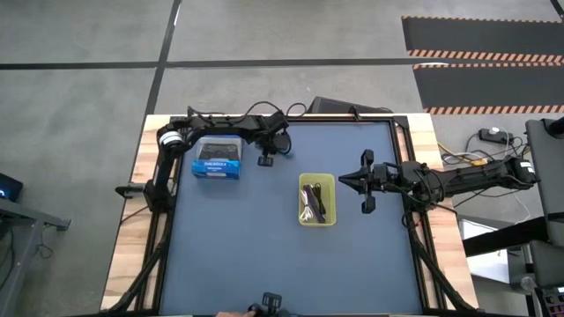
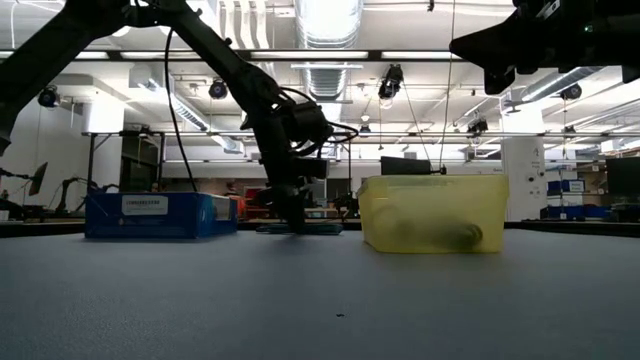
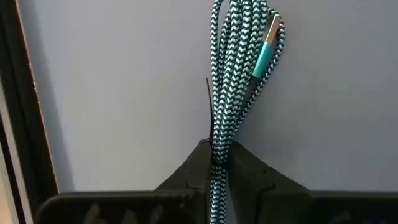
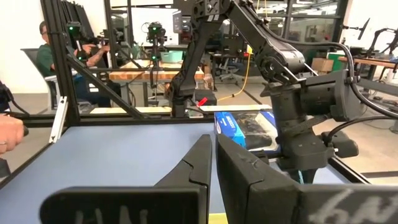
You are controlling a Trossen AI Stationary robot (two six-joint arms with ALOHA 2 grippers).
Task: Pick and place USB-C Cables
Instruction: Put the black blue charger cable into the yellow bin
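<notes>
The teal-blue USB-C cable [image 3: 239,93], a braided herringbone bundle with a metallic teal plug, lies on the counter [image 1: 247,255] right of the blue box [image 1: 217,159], pinched between the left gripper's [image 3: 219,163] closed fingers [image 3: 194,169]; its lower end is cut off. Dark cables [image 1: 314,201] sit blurred inside the translucent yellow bin [image 1: 302,217]. The box's white label is unreadable. The right gripper [image 4: 213,163] hovers shut and empty right of the bin.

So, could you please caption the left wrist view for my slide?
Left gripper shut on the teal-blue cable, which lies on the blue-grey table.
</notes>
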